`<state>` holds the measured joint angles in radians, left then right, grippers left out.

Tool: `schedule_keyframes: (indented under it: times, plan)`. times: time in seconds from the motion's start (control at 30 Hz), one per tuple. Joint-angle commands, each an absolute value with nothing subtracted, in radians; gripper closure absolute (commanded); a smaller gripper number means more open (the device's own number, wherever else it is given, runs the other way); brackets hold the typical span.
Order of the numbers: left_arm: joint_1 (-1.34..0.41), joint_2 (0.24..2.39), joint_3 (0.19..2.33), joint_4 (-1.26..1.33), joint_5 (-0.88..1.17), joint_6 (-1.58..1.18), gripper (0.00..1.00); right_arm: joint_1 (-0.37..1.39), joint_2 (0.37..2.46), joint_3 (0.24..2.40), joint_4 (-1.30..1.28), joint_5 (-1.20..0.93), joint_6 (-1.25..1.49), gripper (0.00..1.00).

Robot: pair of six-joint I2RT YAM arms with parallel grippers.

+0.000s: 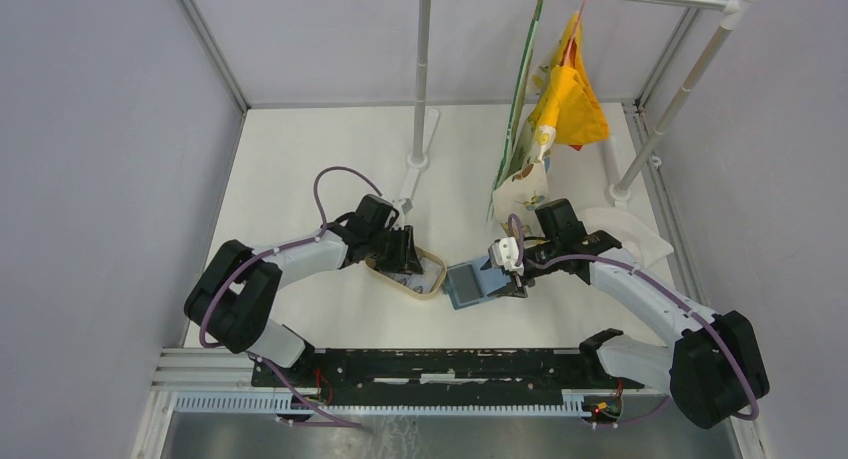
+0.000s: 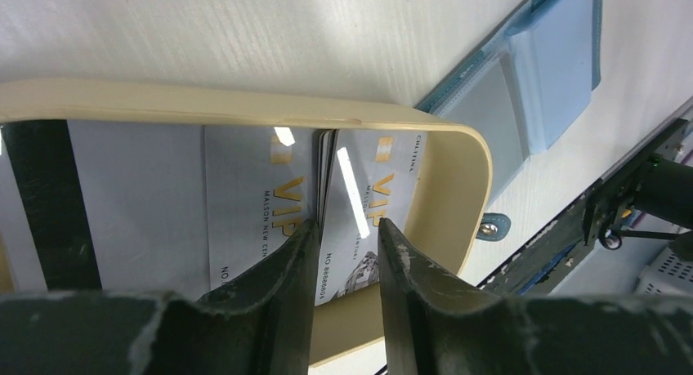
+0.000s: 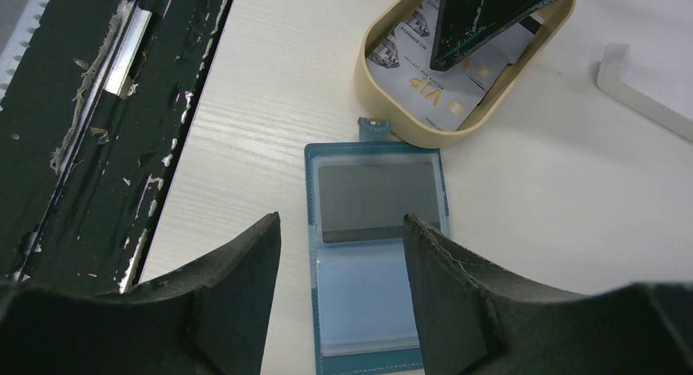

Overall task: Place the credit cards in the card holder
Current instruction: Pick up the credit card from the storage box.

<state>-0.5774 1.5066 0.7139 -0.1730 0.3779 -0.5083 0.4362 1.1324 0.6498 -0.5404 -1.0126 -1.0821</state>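
Several credit cards lie in the tan oval tray, long axes running up-frame from the left gripper, whose narrowly parted jaws straddle one VIP card, nothing clamped. We see the opened card holder just beside the tray, right of it in top view, under the released right gripper; left arm nearer the cards.

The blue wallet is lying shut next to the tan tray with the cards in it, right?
No, the blue wallet is lying open, not shut; the right wrist view shows its clear pockets facing up. It does lie next to the tan tray with the cards in it.
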Motion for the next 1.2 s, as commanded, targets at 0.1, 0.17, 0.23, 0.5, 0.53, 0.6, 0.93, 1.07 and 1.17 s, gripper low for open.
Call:
schedule_keyframes:
  times: [0.1, 0.17, 0.23, 0.5, 0.53, 0.6, 0.93, 1.07, 1.17]
  plan:
    - [-0.577, 1.492, 0.709, -0.056, 0.505, -0.524, 0.65, 0.432, 1.133, 0.655, -0.541, -1.051, -1.096, 0.37]
    - [-0.577, 1.49, 0.705, -0.038, 0.523, -0.533, 0.68, 0.431, 1.131, 0.655, -0.541, -1.05, -1.096, 0.37]
    - [-0.577, 1.485, 0.701, -0.026, 0.533, -0.54, 0.7, 0.432, 1.129, 0.655, -0.542, -1.051, -1.096, 0.37]
    - [-0.577, 1.489, 0.679, 0.046, 0.595, -0.57, 0.72, 0.432, 1.129, 0.655, -0.542, -1.051, -1.096, 0.37]
    - [-0.578, 1.491, 0.675, 0.064, 0.609, -0.577, 0.73, 0.432, 1.13, 0.655, -0.542, -1.051, -1.096, 0.37]
    - [-0.581, 1.494, 0.666, 0.09, 0.621, -0.588, 0.73, 0.432, 1.129, 0.656, -0.541, -1.051, -1.095, 0.37]
    - [-0.607, 1.525, 0.666, 0.136, 0.64, -0.609, 0.75, 0.432, 1.131, 0.655, -0.541, -1.05, -1.096, 0.37]
    - [-0.615, 1.542, 0.668, 0.14, 0.626, -0.612, 0.75, 0.432, 1.129, 0.655, -0.541, -1.051, -1.096, 0.37]
    - [-0.617, 1.548, 0.673, 0.12, 0.601, -0.604, 0.74, 0.432, 1.129, 0.655, -0.541, -1.052, -1.095, 0.38]
